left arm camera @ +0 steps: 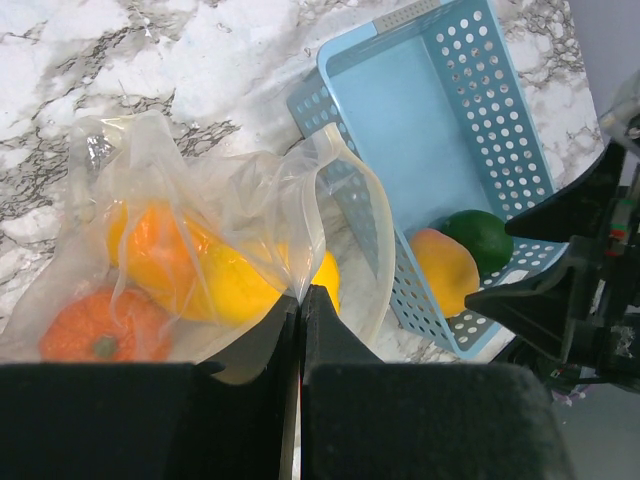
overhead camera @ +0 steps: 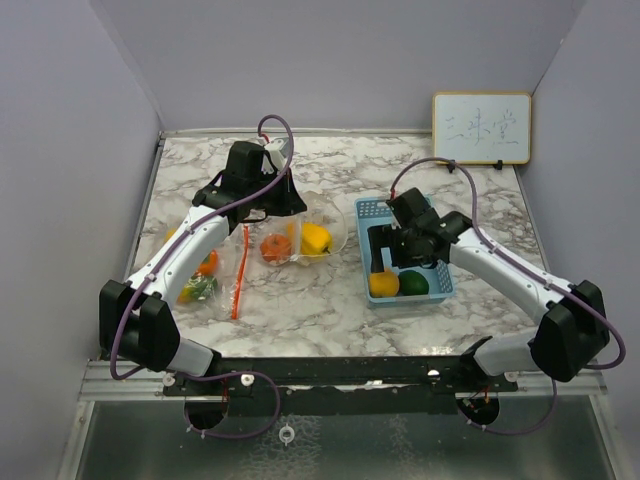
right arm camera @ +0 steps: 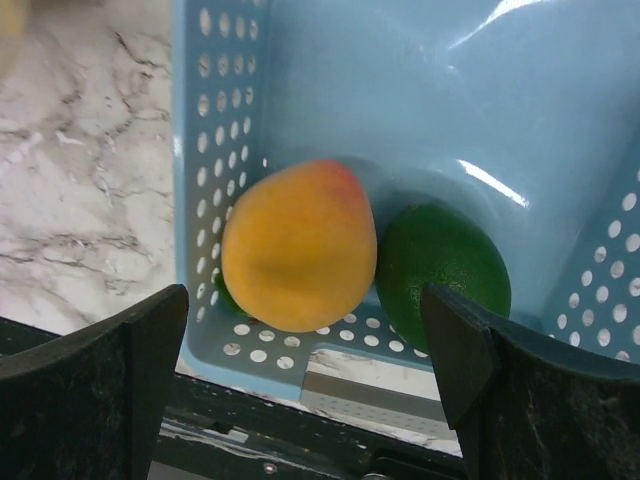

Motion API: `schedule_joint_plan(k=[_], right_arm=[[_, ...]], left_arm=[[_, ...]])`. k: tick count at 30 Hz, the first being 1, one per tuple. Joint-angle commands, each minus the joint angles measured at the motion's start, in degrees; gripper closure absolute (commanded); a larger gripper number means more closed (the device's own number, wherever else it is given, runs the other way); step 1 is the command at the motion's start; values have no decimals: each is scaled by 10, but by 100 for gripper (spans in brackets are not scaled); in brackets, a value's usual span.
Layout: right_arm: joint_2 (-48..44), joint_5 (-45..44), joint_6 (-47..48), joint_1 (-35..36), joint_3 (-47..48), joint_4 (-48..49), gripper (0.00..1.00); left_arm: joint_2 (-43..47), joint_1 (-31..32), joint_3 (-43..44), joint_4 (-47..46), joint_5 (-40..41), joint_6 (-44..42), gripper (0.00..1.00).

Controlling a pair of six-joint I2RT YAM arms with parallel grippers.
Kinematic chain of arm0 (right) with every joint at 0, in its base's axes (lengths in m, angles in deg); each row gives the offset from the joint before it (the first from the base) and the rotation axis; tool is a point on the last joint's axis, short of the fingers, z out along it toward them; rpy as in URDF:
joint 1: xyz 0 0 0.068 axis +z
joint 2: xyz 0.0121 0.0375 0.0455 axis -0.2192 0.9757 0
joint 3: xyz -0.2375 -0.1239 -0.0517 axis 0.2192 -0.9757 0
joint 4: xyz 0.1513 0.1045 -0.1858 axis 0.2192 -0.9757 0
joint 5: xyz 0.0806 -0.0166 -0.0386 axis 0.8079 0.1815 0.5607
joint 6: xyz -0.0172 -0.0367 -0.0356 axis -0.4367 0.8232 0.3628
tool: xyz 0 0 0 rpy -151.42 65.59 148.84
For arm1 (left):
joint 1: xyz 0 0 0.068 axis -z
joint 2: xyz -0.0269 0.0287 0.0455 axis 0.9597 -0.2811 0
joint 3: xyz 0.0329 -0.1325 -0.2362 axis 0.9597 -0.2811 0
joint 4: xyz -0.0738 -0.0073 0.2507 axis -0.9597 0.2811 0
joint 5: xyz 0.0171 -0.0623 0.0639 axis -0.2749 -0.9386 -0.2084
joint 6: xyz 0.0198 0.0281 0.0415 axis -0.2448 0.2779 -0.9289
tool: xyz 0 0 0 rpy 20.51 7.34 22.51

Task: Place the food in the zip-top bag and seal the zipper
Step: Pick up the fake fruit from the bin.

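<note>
- R tool (right arm camera: 305,340) spread wide, empty; yellow-orange fruit (right arm camera: 297,247) directly below, btwn its fingers, green fruit (right arm camera: 443,265) touching it, both in basket (right arm camera: 400,80).
- L tool (left arm camera: 301,295) clamped on bag (left arm camera: 250,190) rim; R arm nearer.

The only writing in sight stands on a small wood-framed whiteboard (overhead camera: 481,128). In the top view it is at about 1 o'clock, propped against the back wall just past the far right corner of the tabletop (overhead camera: 330,300). It carries one line of pale blue handwriting, seemingly three characters side by side. The first looks like three stacked horizontal strokes. The marks are too faint and small to read for certain.
</note>
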Motion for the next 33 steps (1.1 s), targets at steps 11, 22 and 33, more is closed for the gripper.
schedule_joint_plan(k=[11,22,33], right_arm=[[43,50,27,1,-80,100,1],[38,17,41,0,-60,76,39],[13,149,73,0,133,138,43]], left_arm=[[20,4,2,-7,-6,0,100],[27,4,-4,-5,-1,2,100],[20,4,1,-20,-13,12,100]])
